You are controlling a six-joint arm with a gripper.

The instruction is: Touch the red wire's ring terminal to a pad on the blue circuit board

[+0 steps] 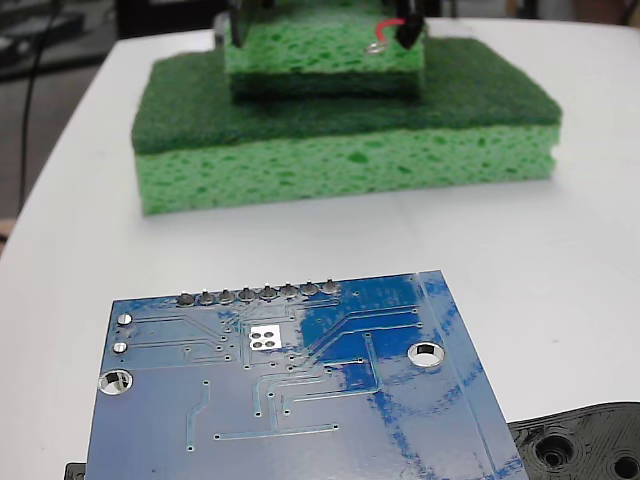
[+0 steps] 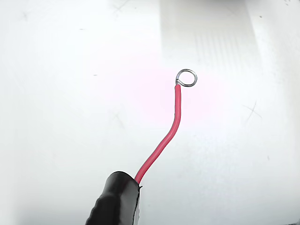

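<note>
Gripper: unseen, jaw state cannot tell | red wire (image 2: 171,129): ring (image 2: 186,78) over bare table (image 2: 56,93) | blue circuit board (image 1: 290,390): well apart

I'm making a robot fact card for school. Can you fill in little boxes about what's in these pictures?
wire: red wire coming out of a black sleeve
wire tip: small silver ring
under the ring: plain white table, wrist view
board: blue circuit board, flat, near the fixed camera
touching yet: no, the ring is far behind the board
also there: green sponges, stacked; black plastic part beside the board
gripper: not in view
</note>
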